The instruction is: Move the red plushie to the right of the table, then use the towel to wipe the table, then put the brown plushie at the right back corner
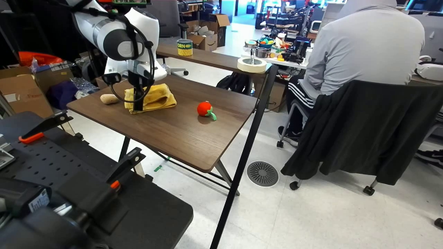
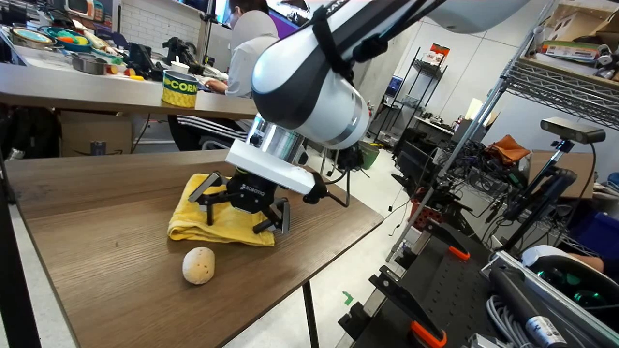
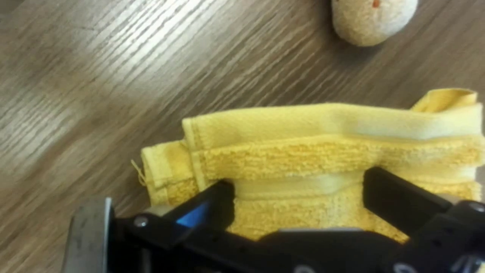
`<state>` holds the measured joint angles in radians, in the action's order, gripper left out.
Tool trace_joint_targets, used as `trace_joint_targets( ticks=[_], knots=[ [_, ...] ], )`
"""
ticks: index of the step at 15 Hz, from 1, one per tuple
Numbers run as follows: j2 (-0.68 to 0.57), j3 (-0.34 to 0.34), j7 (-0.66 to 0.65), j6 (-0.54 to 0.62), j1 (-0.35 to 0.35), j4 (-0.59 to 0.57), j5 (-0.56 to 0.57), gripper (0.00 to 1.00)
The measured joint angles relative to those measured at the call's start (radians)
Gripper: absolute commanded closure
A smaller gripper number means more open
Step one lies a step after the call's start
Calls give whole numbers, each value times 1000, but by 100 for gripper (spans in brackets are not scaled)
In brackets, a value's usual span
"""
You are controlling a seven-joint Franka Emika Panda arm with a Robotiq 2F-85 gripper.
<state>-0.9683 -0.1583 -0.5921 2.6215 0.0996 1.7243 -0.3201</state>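
Observation:
Folded and creased, the yellow towel (image 1: 162, 97) (image 2: 193, 217) (image 3: 284, 159) lies on the brown table (image 1: 187, 135) (image 2: 111, 275) (image 3: 75, 125). My gripper (image 2: 234, 225) (image 3: 299, 191) points down over it, jaws wide apart. Its fingertips are at or just above the cloth; contact is hard to tell. Beside the towel rests the tan brown plushie (image 1: 109, 99) (image 2: 198, 266) (image 3: 371, 22), apart from the gripper. The red plushie (image 1: 205, 109), with its green stem, sits on the table away from the towel in an exterior view; it is out of sight in the wrist view.
A corn can (image 1: 184, 47) (image 2: 180, 89) and a tape roll (image 1: 251, 65) stand on a raised shelf (image 1: 214, 60) along one table side. A slanted black post (image 1: 242, 155) rises by the table's end. A dark cart (image 1: 148, 204) with clamps is close to another edge.

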Motion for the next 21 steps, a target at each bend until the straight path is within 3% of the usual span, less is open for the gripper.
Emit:
trace_joint_targets(
  ticks=[9, 14, 21],
  knots=[
    [-19, 106, -2, 16, 125, -55, 12, 0],
    [-25, 124, -9, 23, 139, -75, 12, 0],
    [-67, 275, -149, 19, 135, -136, 17, 0]
  ],
)
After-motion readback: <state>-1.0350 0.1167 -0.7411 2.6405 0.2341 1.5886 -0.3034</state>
